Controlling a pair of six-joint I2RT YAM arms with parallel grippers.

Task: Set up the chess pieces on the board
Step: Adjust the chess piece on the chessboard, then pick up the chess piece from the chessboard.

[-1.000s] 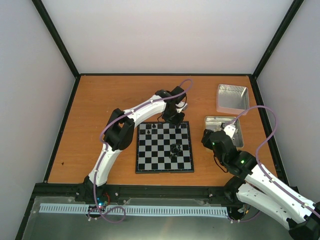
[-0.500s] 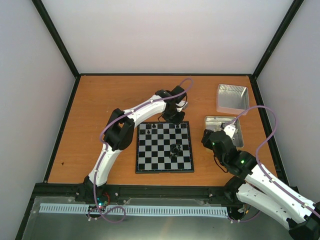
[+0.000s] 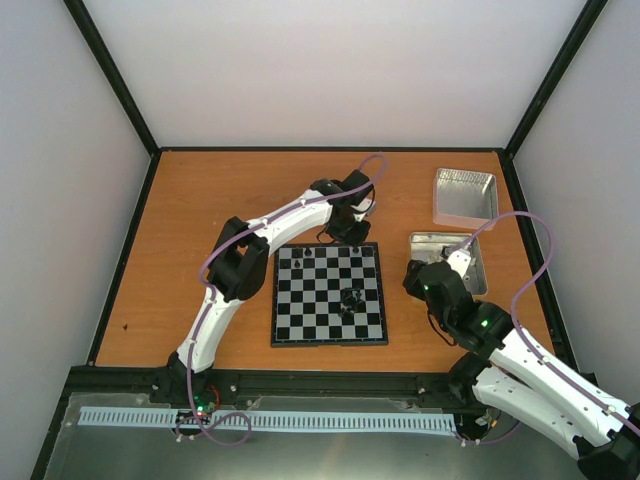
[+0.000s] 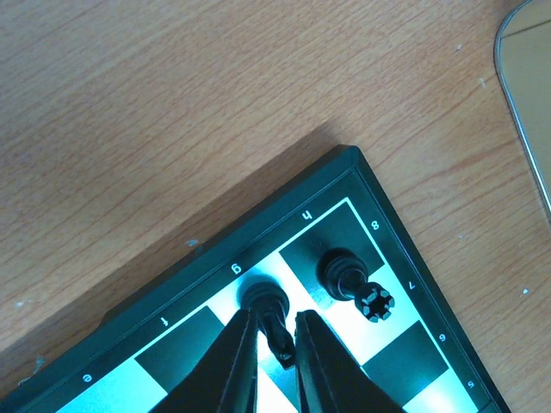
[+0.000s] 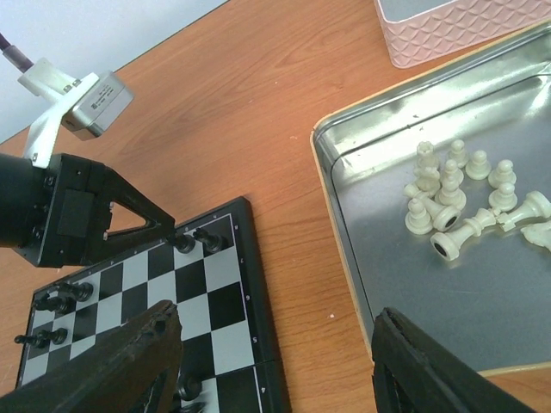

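Observation:
The board point(image 3: 300, 322) lies mid-table, its far right corner point(image 4: 284, 206) filling the left wrist view. My left gripper point(image 3: 349, 236) point(image 4: 275, 318) is at that corner, fingers close on either side of a black chess piece point(image 4: 263, 297) whose base rests on the back-row square beside the corner. Another black piece point(image 4: 344, 271) stands on the corner square. More black pieces stand at the back left point(image 3: 302, 254), and a small heap of them point(image 3: 350, 298) lies on the board's right half. My right gripper point(image 3: 424, 270) point(image 5: 275, 318) hangs open over the gap between board and tin, holding nothing.
A silver tin point(image 3: 477, 276) point(image 5: 387, 224) right of the board holds several cream-white pieces point(image 5: 456, 194). A second tin point(image 3: 465, 197) point(image 5: 456, 30) sits behind it at the back right. Black frame rails edge the table.
My left gripper has shifted slightly toward the board's far edge. The right arm has not moved.

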